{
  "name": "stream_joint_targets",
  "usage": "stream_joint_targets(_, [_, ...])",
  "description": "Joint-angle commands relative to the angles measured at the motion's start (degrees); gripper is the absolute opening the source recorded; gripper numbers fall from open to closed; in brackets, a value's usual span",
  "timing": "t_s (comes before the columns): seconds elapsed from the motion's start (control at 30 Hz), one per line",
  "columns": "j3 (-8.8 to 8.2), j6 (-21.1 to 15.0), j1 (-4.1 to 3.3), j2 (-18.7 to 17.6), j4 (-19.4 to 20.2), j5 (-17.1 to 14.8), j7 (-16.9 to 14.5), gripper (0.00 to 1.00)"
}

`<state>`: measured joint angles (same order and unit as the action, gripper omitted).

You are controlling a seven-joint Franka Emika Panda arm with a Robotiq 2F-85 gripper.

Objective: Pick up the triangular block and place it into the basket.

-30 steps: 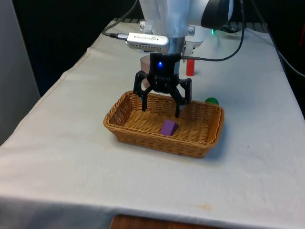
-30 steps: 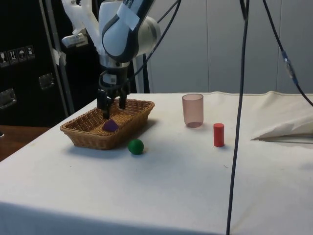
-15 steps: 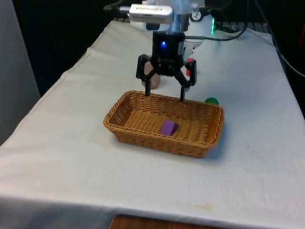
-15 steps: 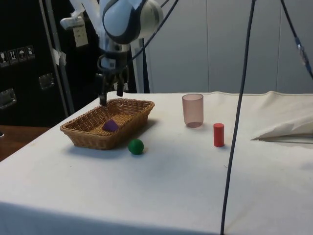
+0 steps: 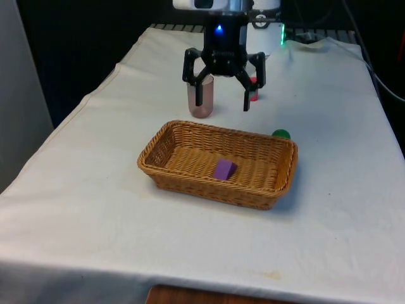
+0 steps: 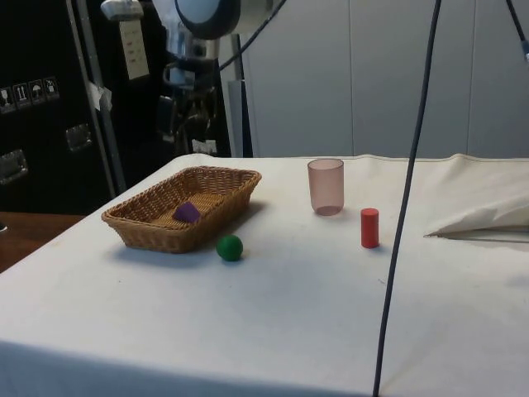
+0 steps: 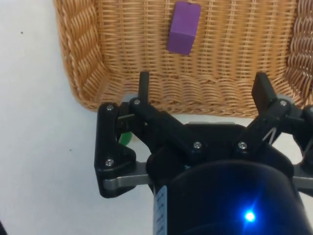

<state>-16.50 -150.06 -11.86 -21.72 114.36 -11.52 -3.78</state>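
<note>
So the purple triangular block [image 5: 224, 169] is lying on the floor of the wicker basket [image 5: 166, 135], about dead center. The gripper [image 5: 224, 104] hangs high above the basket, its 2 fingers spread wide with nothing between them. A pink cup [image 5: 200, 101] stands upright just past the basket at about 11 o'clock, and a green ball [image 6: 230, 247] sits on the cloth right beside the basket's long side.

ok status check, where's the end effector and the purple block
End effector open, empty, raised above the wicker basket. Purple triangular block lying inside the basket. Nothing in the way.
</note>
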Motion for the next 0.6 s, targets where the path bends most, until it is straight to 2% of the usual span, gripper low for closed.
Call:
stream_joint_targets(0.0, [-0.63,1.38,-0.34,0.46,-0.17,0.80,0.80,1.00])
stream_joint_targets(0.2, [-0.63,4.87,-0.23,0.74,-0.97,0.63,0.63,1.00])
stream_joint_targets(0.23, [-0.29,4.18,0.00,0.92,-0.80,0.00,0.06,1.00])
stream_joint_targets(0.37, [-0.69,7.39,-0.17,0.74,-1.49,0.69,0.57,1.00])
stream_joint_targets(0.5, [-0.80,9.34,-0.17,0.63,-2.01,0.74,0.52,1.00])
stream_joint_targets(0.53, [-0.52,8.65,0.00,0.80,-1.78,0.11,0.06,1.00])
stream_joint_targets(0.57, [-0.80,9.80,-0.17,0.63,-2.12,0.74,0.52,1.00])
